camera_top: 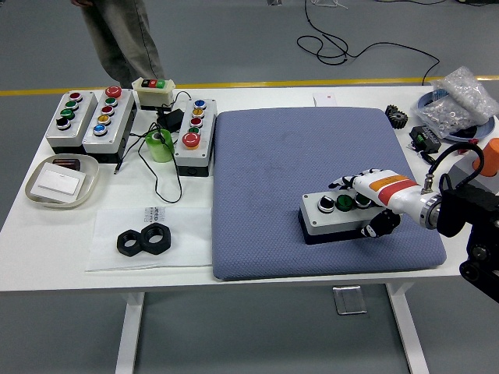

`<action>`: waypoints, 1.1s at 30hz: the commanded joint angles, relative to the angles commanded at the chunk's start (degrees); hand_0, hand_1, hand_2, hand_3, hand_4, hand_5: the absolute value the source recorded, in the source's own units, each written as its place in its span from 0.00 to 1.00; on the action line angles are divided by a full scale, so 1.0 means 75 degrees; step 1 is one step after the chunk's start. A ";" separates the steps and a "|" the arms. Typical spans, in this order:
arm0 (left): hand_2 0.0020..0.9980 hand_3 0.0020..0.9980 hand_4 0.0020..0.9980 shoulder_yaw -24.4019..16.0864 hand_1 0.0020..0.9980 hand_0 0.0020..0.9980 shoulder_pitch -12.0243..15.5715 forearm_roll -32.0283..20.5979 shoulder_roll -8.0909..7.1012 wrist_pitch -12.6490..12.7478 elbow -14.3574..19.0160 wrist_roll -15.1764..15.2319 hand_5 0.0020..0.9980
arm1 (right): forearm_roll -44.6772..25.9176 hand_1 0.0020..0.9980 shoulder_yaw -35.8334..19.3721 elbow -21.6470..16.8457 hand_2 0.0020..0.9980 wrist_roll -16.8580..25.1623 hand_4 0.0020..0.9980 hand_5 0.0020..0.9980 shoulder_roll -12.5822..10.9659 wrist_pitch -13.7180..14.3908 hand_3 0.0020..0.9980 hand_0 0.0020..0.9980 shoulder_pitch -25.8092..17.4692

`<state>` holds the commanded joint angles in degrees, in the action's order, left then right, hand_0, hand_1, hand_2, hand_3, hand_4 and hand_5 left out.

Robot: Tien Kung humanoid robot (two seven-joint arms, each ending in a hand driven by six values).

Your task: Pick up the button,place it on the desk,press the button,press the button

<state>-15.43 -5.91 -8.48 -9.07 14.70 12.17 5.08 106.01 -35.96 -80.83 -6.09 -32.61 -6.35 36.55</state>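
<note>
A white push-button box (pixel 334 216) with a black base lies on the blue-grey pad (pixel 273 171) near its front right. It carries a black, a green and a further dark button on top. My right hand (pixel 368 204) comes in from the right and wraps the box's right end, fingers (pixel 348 184) over the top and thumb at the near side. The box rests flat on the pad. My left arm does not show.
Several other button boxes (pixel 101 118) stand at the back left, with a green tape roll (pixel 160 145), cables and a tray (pixel 61 181); two black nuts (pixel 144 241) lie at the front left. A person's legs (pixel 121 39) stand beyond the far edge. Bags and parts (pixel 460 105) lie at the back right.
</note>
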 joint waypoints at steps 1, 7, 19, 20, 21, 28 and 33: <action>0.88 0.83 0.64 0.0000 0.83 0.73 0.0000 0.0000 0.0000 0.0000 0.0000 0.0000 1.00 | 0.0000 0.64 0.0000 0.0001 0.63 0.0000 0.83 0.00 0.0000 -0.0001 0.79 0.74 -0.0001; 0.88 0.83 0.64 -0.0006 0.83 0.73 0.0004 -0.0003 0.0002 0.0002 -0.0003 0.0001 1.00 | -0.0044 0.54 -0.0039 -0.0075 0.55 -0.0027 0.82 0.00 -0.0034 0.0063 0.73 0.54 -0.0031; 0.88 0.83 0.64 0.0045 0.83 0.73 -0.0033 -0.0090 0.0000 -0.0005 -0.0008 0.0025 1.00 | -0.0759 0.41 -0.0301 -0.0138 0.47 -0.0308 0.77 0.00 -0.0074 0.0572 0.66 0.32 -0.0023; 0.88 0.83 0.64 0.0056 0.83 0.73 -0.0039 -0.0107 0.0000 -0.0006 -0.0008 0.0030 1.00 | -0.0871 0.41 -0.0313 -0.0112 0.47 -0.0377 0.77 0.00 -0.0065 0.0633 0.66 0.32 -0.0023; 0.88 0.83 0.64 0.0062 0.83 0.73 -0.0042 -0.0115 0.0000 -0.0007 -0.0008 0.0032 1.00 | -0.0955 0.41 -0.0318 -0.0093 0.47 -0.0453 0.77 0.00 -0.0055 0.0709 0.66 0.32 -0.0027; 0.88 0.83 0.64 0.0043 0.83 0.73 -0.0034 -0.0085 0.0001 -0.0004 -0.0010 0.0023 1.00 | -0.1389 0.37 -0.0368 -0.0034 0.45 -0.1132 0.68 0.06 0.0034 0.1365 0.63 0.28 -0.0051; 0.88 0.83 0.64 0.0021 0.83 0.73 -0.0037 -0.0059 -0.0005 0.0000 -0.0018 0.0014 1.00 | -0.1785 0.31 -0.0469 -0.0002 0.41 -0.1654 0.65 0.15 0.0088 0.1651 0.61 0.21 -0.0035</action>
<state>-15.27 -6.19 -8.92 -9.11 14.71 12.04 5.18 92.62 -39.49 -80.84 -18.49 -31.96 6.04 36.29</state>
